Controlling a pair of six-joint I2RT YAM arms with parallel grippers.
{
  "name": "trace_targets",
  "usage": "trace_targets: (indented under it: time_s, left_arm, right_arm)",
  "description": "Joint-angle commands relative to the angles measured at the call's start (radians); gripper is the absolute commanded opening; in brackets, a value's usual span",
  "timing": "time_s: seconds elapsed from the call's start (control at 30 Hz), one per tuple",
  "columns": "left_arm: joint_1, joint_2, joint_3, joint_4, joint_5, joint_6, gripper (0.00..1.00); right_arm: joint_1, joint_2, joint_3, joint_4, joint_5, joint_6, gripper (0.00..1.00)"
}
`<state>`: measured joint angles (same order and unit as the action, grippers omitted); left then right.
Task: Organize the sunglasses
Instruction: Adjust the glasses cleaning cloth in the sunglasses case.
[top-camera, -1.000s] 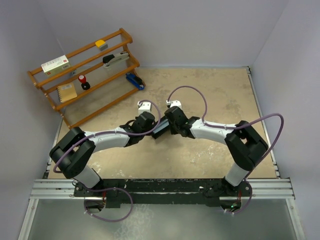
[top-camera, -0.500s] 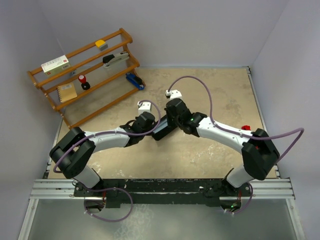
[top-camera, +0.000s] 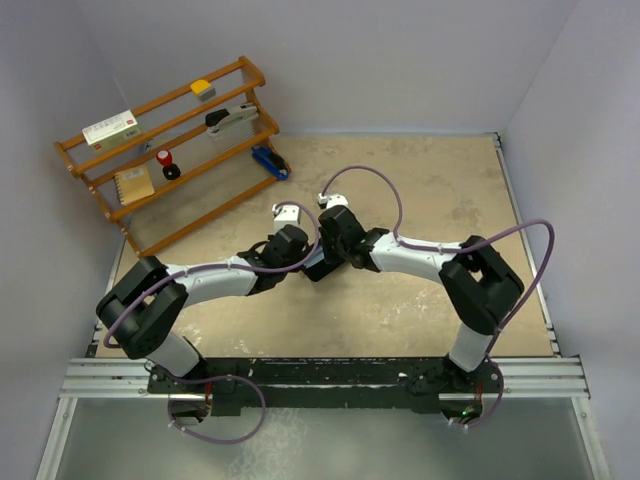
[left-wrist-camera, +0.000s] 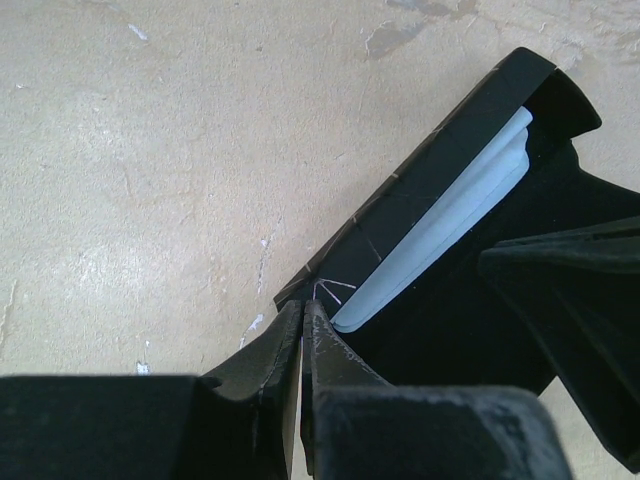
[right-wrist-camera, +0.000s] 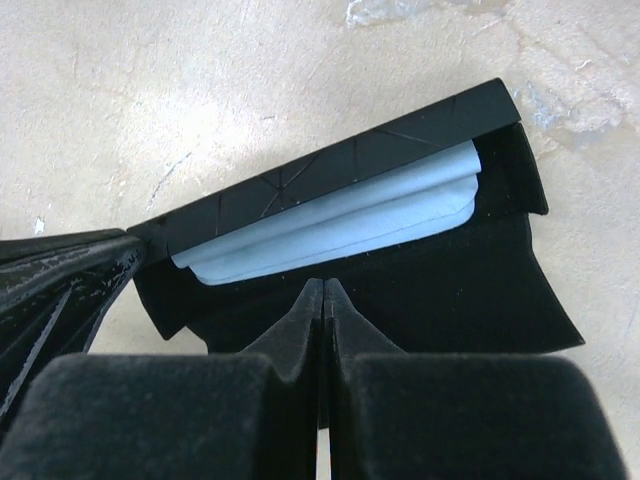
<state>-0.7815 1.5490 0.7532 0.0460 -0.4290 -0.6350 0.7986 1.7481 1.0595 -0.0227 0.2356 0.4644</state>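
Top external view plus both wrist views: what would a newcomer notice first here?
Both arms meet at mid-table, the left gripper and right gripper shut, tips at an open black case. A pale blue cloth lies inside it, bright against the black. A wooden rack of small items stands at the far left.

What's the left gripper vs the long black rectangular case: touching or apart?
Touching. Left wrist view: tips of the shut left gripper meet the corner of the black case, no gap.
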Motion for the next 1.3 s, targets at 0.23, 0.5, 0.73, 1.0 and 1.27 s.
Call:
trace_targets:
  time_s: [0.23, 0.5, 0.73, 1.0, 1.27]
  left_arm:
    - [-0.004, -0.025, -0.011, 0.017, -0.009, 0.002, 0.00]
    - [-0.004, -0.014, -0.008, 0.014, -0.002, 0.003, 0.00]
    - [-0.004, -0.010, -0.009, 0.013, 0.003, 0.001, 0.00]
    - [-0.004, -0.002, -0.008, 0.018, 0.007, 0.002, 0.00]
    - [-0.004, -0.002, -0.005, 0.014, 0.009, 0.002, 0.00]
  right_arm:
    - [0.002, 0.054, 0.031, 0.089, -0.024, 0.019, 0.00]
    - [0.003, 0.084, 0.041, 0.122, -0.024, 0.028, 0.00]
    - [0.003, 0.108, 0.047, 0.143, -0.022, 0.028, 0.00]
    - [0.001, 0.113, 0.057, 0.142, -0.018, 0.018, 0.00]
    - [0.002, 0.131, 0.054, 0.165, -0.017, 0.021, 0.00]
